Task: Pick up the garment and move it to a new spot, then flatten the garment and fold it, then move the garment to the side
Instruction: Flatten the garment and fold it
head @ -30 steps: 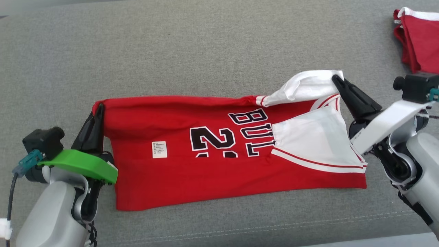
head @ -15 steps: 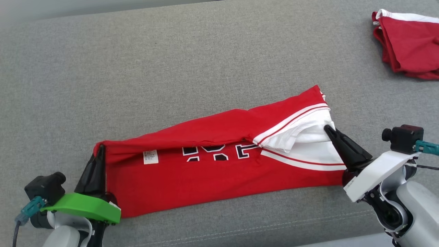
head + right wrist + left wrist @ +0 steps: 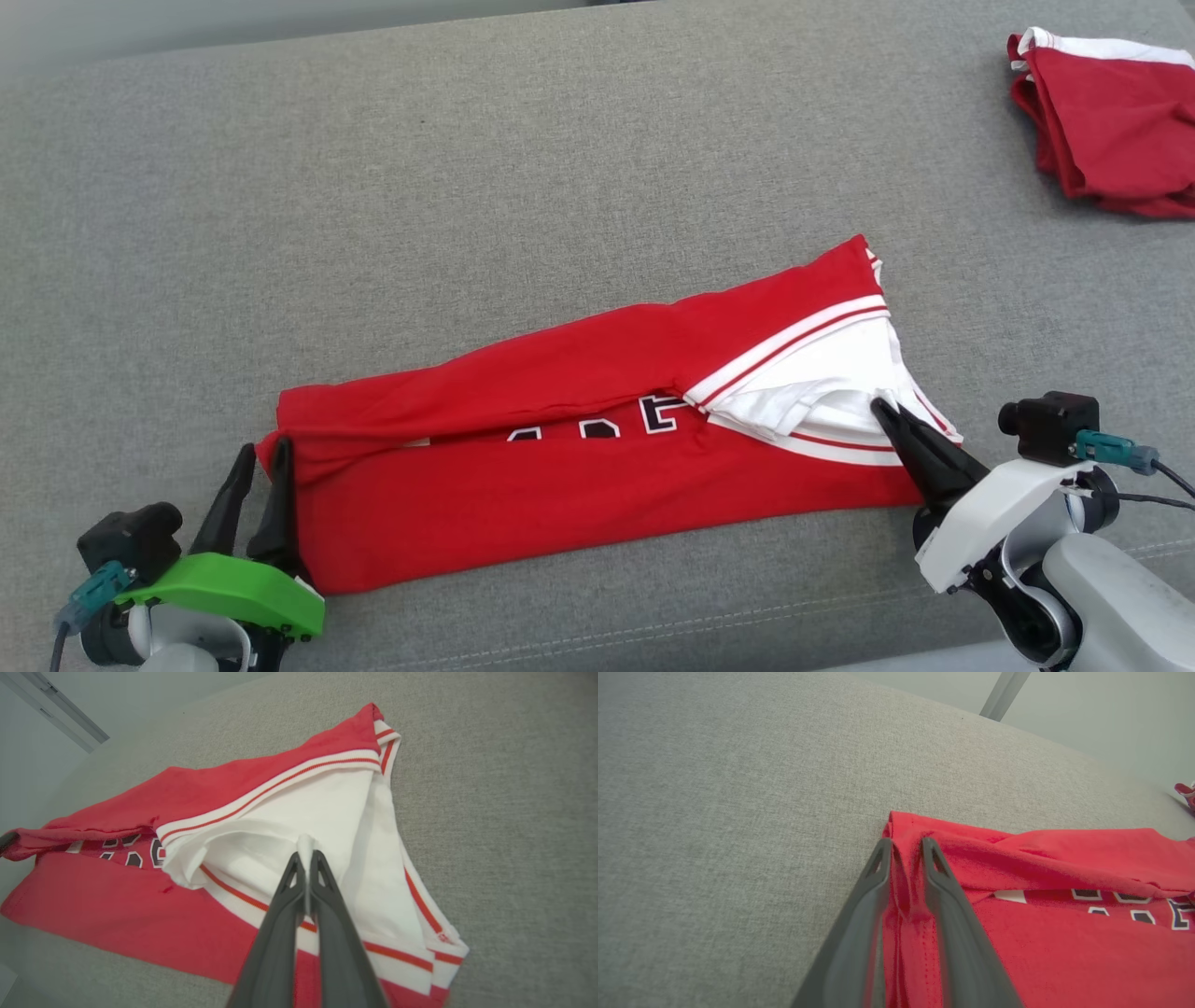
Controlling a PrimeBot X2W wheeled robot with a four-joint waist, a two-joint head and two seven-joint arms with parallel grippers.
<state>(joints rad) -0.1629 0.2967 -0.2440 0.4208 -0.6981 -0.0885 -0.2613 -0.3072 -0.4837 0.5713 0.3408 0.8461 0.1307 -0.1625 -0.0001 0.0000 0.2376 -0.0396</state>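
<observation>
The garment (image 3: 579, 485), a red jersey with white sleeves and black lettering, lies as a long folded band across the grey cushion (image 3: 467, 187). Its far half is turned over the near half, and only a strip of the lettering shows. My left gripper (image 3: 263, 455) is at the garment's left end. It is open, with a ridge of red hem (image 3: 906, 891) lying loose between its parted fingers (image 3: 878, 872). My right gripper (image 3: 882, 408) is at the right end, shut on a pinch of the white sleeve (image 3: 306, 842), which is raised a little above the garment (image 3: 117, 891).
A second red and white garment (image 3: 1111, 121) lies folded at the far right corner, and its edge shows in the left wrist view (image 3: 1186, 792). A stitched seam (image 3: 747, 616) runs along the cushion's near edge. Bare grey fabric spreads beyond and to the left.
The far edge of the garment has come down over the lettering toward me. My left gripper's fingers have parted from the red corner. My right gripper has drawn the white sleeve nearer and lower.
</observation>
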